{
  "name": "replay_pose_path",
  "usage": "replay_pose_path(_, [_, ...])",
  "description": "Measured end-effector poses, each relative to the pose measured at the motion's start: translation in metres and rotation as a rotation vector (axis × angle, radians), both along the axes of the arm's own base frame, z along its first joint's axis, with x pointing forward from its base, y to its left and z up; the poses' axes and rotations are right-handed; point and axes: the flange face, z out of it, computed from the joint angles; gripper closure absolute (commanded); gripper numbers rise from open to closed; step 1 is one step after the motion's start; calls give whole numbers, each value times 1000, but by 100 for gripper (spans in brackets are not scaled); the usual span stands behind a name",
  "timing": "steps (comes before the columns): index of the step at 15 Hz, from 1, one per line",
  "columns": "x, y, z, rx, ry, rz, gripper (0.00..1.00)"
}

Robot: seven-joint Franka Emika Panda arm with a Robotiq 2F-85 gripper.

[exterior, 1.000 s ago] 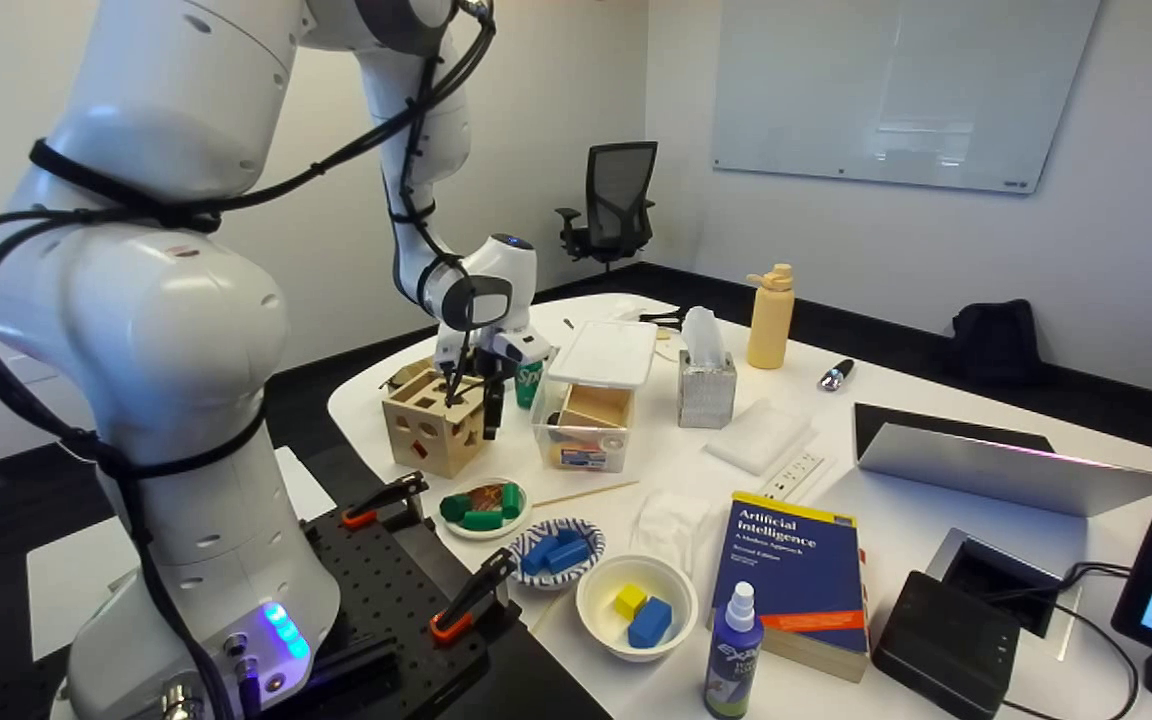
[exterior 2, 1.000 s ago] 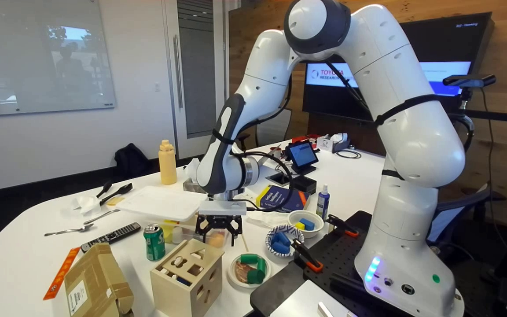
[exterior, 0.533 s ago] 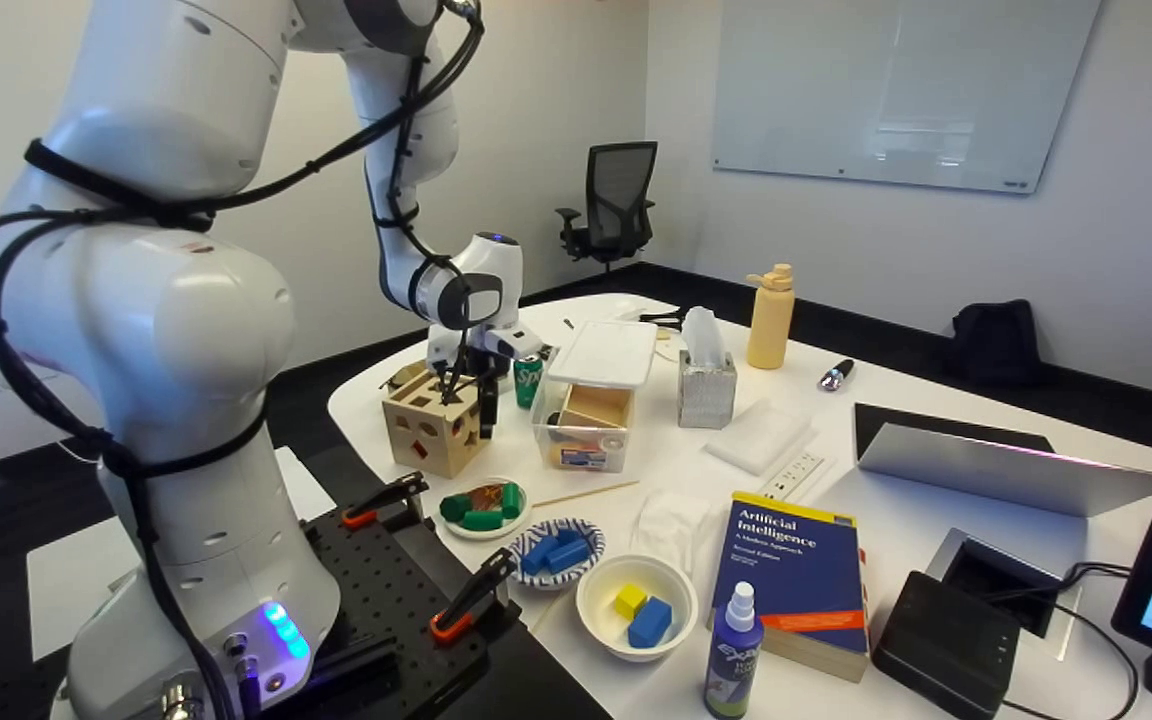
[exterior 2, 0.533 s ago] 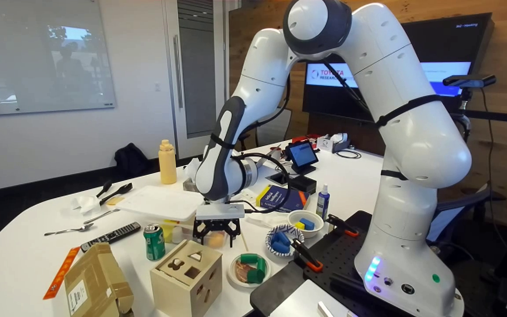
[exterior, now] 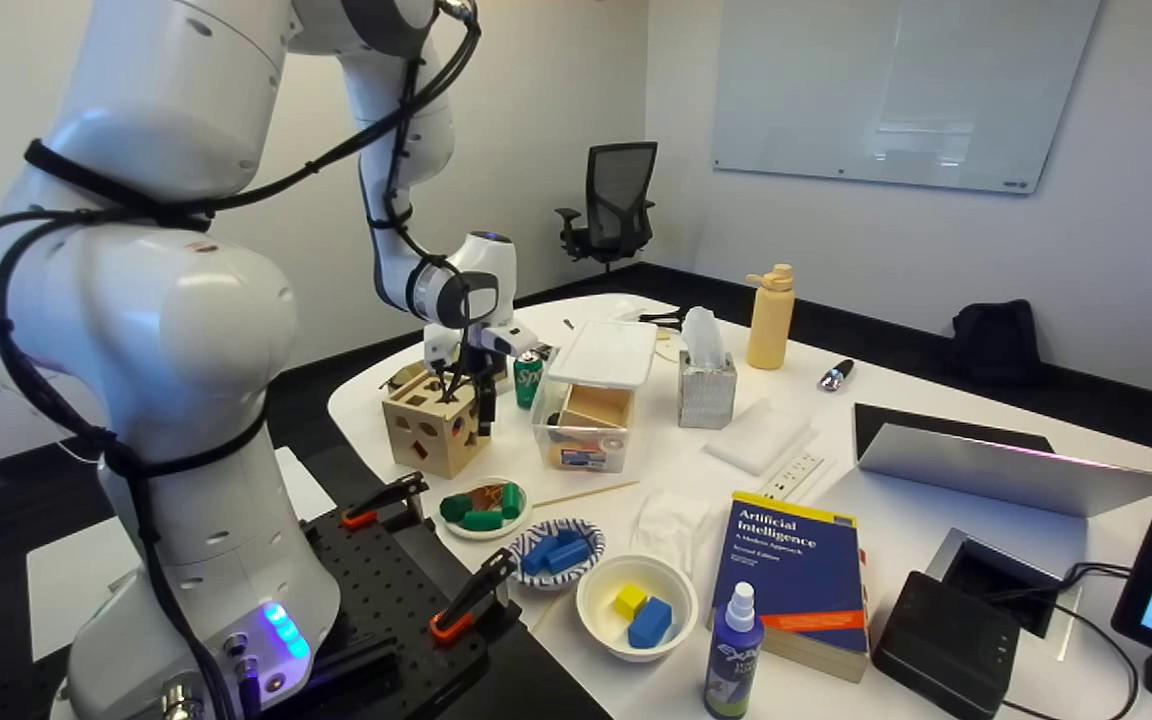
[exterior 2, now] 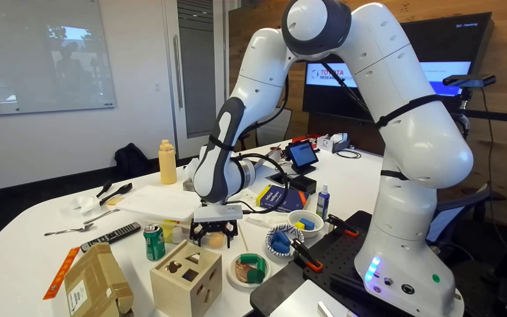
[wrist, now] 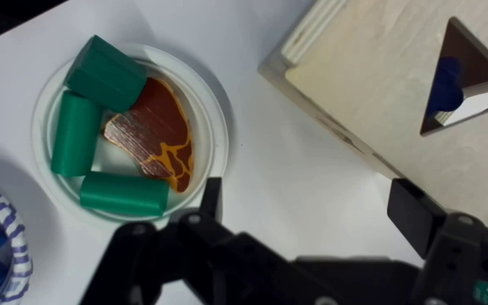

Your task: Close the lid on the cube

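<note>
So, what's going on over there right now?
The robot arm looks to be pushing the lid shut on the wooden cube: the lid has slid over the last second and now appears closed or nearly so. The pincer is open and holds nothing, one finger close to the cube's edge; I can't tell whether it touches. Beside the cube, three green blocks sit in a white dish.
</note>
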Motion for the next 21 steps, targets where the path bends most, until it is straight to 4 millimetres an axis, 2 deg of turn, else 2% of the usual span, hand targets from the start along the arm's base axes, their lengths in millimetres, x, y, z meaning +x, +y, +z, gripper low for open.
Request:
replay_pose_path(7, [6, 4, -1, 3, -9, 6, 0])
replay_pose_path(11, [23, -16, 11, 17, -15, -54, 0])
replay_pose_path(13, [34, -30, 33, 47, 7, -77, 0])
replay_pose_path(16, [42, -40, 84, 169, 79, 16, 0])
replay_pose_path(19, [35, -35, 131, 244, 147, 128, 0])
replay_pose_path(21, [29, -25, 148, 244, 150, 164, 0])
